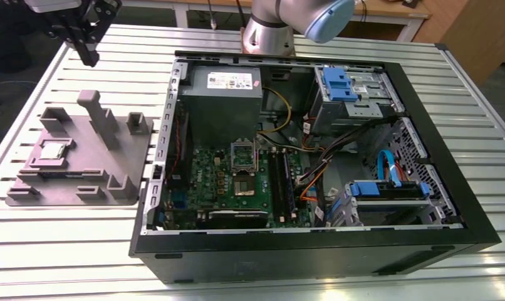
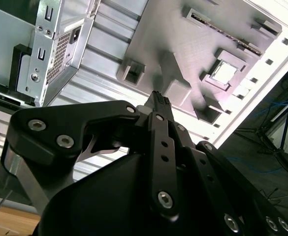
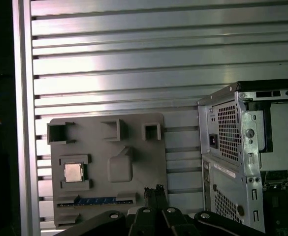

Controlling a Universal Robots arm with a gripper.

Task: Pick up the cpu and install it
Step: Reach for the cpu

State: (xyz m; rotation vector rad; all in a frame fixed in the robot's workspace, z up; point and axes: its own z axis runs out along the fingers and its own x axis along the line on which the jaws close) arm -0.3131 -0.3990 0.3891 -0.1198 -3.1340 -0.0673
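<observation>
End effector (image 3: 155,192) closed, one cpu (image 3: 73,172) on fixture (image 3: 146,164)

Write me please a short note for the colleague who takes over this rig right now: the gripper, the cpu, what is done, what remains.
Gripper: shut, holds nothing, hangs over the slatted table just past the grey holder tray, not touching it.
Cpu: lies flat in its square pocket on the tray, to the exterior view's left of the open computer case.
Motherboard socket: inside the case, far from the gripper.
Done: nothing that shows; the cpu is untouched.
Left: both the pick-up and the install.
</observation>
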